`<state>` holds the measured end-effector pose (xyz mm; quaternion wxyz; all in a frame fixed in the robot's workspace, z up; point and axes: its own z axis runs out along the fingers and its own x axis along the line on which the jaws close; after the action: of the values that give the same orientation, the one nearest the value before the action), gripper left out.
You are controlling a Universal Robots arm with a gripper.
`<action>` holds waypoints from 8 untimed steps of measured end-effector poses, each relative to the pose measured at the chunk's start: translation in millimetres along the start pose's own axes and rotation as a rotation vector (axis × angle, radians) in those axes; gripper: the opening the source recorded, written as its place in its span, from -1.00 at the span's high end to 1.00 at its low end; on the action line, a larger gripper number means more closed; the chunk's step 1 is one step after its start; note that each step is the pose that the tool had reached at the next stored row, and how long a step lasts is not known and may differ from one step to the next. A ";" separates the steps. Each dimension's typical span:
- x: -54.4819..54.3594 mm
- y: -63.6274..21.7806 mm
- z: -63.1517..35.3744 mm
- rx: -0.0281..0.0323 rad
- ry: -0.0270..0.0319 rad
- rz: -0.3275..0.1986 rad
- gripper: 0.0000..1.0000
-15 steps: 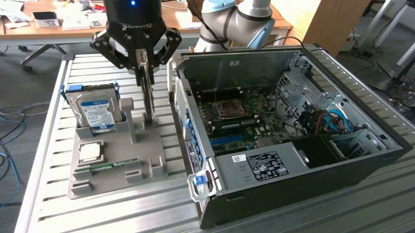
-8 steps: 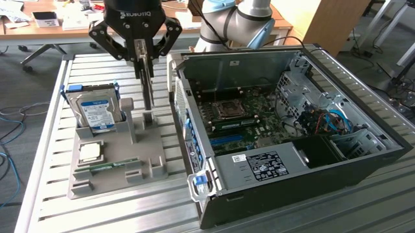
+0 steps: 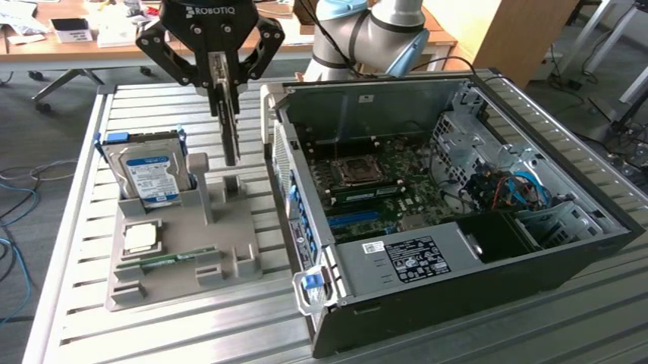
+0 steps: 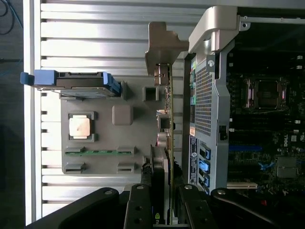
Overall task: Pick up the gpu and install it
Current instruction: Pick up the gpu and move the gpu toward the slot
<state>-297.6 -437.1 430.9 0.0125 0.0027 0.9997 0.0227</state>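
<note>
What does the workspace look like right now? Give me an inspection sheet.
Surface: slatted metal table carrying a gray tray and an open PC case.
Job's things: gpu held on edge above the tray, beside the case, not yet installed.
Clutter: hard drive, CPU and memory stick in the tray.
Gripper: shut on the gpu.
Cables: blue and red wires inside the case; floor cables.
Surroundings: desk behind; no person seen.

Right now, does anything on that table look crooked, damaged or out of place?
Nothing stands out. The gripper holds the graphics card upright above the gray stand, and the hard drive stands in its slot.
</note>
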 end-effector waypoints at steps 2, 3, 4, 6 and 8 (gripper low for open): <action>0.0 0.0 0.0 0.0000 0.0000 0.000 0.47; 0.0 0.0 0.0 0.0000 0.0001 0.000 0.47; -0.3 0.0 -0.1 0.0001 0.0002 0.000 0.47; -2.2 0.0 -0.1 0.0001 0.0002 0.000 0.47; -5.8 0.0 0.1 0.0001 0.0001 0.000 0.47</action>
<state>-291.8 -437.1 431.0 0.0125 0.0027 0.9997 0.0227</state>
